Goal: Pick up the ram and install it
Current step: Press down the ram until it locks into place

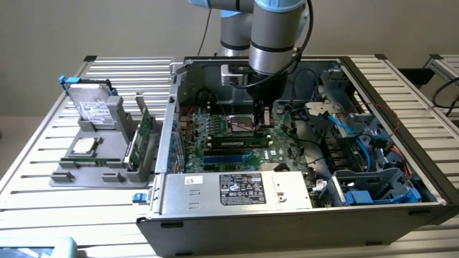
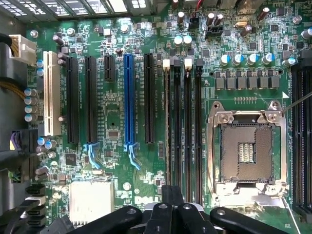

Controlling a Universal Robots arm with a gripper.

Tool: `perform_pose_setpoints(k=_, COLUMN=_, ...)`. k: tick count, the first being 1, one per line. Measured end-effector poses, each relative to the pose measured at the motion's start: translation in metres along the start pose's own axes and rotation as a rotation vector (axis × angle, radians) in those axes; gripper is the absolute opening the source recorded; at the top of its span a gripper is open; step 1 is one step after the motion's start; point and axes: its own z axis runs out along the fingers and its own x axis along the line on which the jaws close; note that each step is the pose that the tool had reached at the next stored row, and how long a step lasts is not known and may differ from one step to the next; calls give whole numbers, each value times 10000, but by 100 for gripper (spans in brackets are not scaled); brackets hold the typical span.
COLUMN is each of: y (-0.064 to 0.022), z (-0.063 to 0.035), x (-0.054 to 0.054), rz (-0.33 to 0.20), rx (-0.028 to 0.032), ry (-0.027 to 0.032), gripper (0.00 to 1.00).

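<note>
closed gripper (image 1: 261,119) hangs inside the open computer case (image 1: 401,107), ram (image 1: 240,143) seated in motherboard (image 2: 117,122) slot just beside it.

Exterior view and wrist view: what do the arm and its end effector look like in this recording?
The arm is built of grey metallic tube segments with light blue joint caps. A black cable loops down its side towards the wrist. The end effector is black, a narrow dark column in the exterior view; in the wrist view it has glossy black linkage bars with round pivot screws.
</note>
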Motion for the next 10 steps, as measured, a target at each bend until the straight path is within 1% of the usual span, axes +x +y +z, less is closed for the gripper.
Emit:
perform_pose_setpoints(k=4, y=24, z=2, x=0, rz=0, rx=0, ry=-1, gripper=11)
perform_pose_setpoints(k=10, y=25, z=22, x=-2, rz=-1, rx=1, ry=-2, gripper=11)
